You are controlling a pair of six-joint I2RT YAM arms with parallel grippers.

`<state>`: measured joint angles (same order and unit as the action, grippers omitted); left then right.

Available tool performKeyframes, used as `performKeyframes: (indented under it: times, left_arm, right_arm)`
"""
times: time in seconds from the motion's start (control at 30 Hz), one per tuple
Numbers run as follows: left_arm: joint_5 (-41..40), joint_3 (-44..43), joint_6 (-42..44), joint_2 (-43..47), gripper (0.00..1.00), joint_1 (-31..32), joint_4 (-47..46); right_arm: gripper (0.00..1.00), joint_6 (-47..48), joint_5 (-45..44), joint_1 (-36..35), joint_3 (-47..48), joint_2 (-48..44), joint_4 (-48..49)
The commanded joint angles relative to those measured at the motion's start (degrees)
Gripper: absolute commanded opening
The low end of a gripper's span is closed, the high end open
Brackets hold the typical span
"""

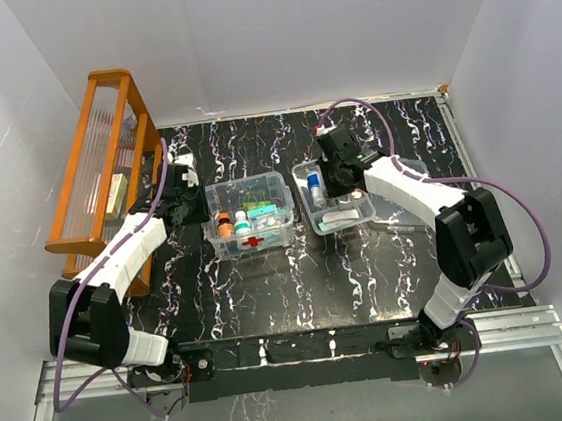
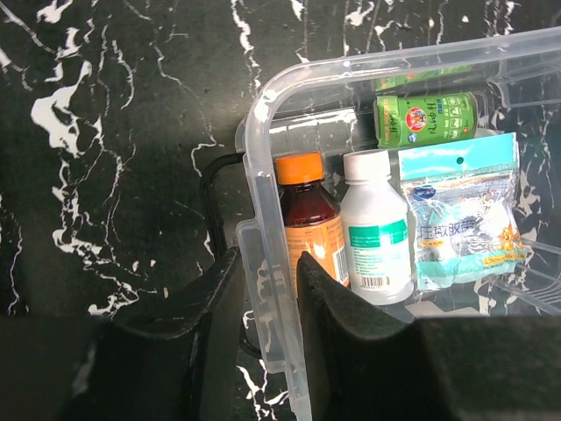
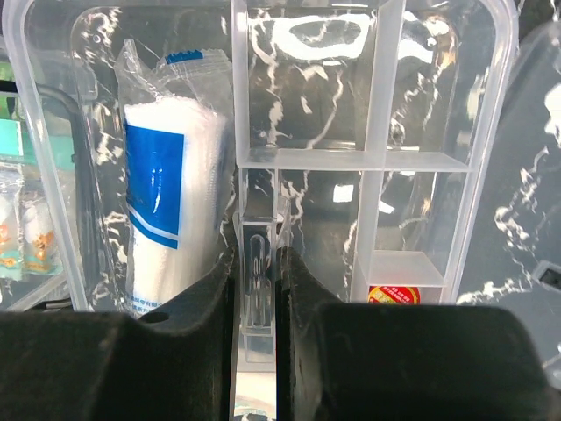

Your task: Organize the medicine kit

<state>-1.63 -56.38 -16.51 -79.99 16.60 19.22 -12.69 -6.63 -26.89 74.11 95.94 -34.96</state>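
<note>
Left claw (image 2: pixel 261 267) pinches the clear box (image 2: pixel 368 61) by its left wall (jaws nearly closed); right claw (image 3: pixel 256 259) clamps tight on the divided tray (image 3: pixel 351 160), gripping a centre divider.

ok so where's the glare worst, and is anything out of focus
right wrist: white glare streaks over the divided tray, worst here, and the right gripper is dark and soft up close; left wrist: a bright highlight along the clear box rim, the white bottle label sharp, the left gripper blurred in shadow; top external: even light, soft shadows
</note>
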Motion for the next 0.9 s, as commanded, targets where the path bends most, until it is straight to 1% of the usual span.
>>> performKeyframes:
  times: [0.0, 0.1, 0.23, 0.43, 0.6, 0.7, 0.77, 0.87]
  left_arm:
    - [5.95, -2.42, 4.09, -0.49, 0.28, 0.12, -0.06]
    - [7.67, -3.12, 5.25, -0.89, 0.28, 0.15, -0.48]
    - [11.69, -4.22, 6.22, -2.48, 0.28, 0.13, -0.71]
    - [19.19, -4.92, 4.57, -4.88, 0.29, 0.45, -3.53]
    - [23.78, -4.78, 3.67, -5.73, 0.30, 1.39, -5.82]
    - [23.37, -5.25, 2.89, -6.18, 0.36, 1.51, -5.45]
    - [21.13, -6.28, 2.23, -6.21, 0.43, 1.55, -3.89]
    - [15.38, -7.90, 0.70, -5.47, 0.61, 1.52, -1.33]
  right_arm:
    - [0.00, -2.15, -4.04, 0.01, 1.88, -4.81, -3.65]
    - [0.00, -3.01, -5.29, 0.06, 1.63, -7.39, -5.52]
    - [0.00, -3.22, -5.94, 0.01, 4.57, -9.71, -9.95]
    - [0.00, -1.20, -1.57, 0.01, 7.16, -11.83, -12.68]
    - [0.00, 1.83, 2.37, -0.09, 7.18, -13.42, -11.79]
    - [0.00, 3.64, 3.59, -0.09, 6.72, -14.10, -10.55]
    - [0.00, 4.57, 3.41, -0.05, 6.83, -14.05, -10.26]
    - [0.00, 6.06, 3.86, -0.15, 7.61, -13.75, -9.94]
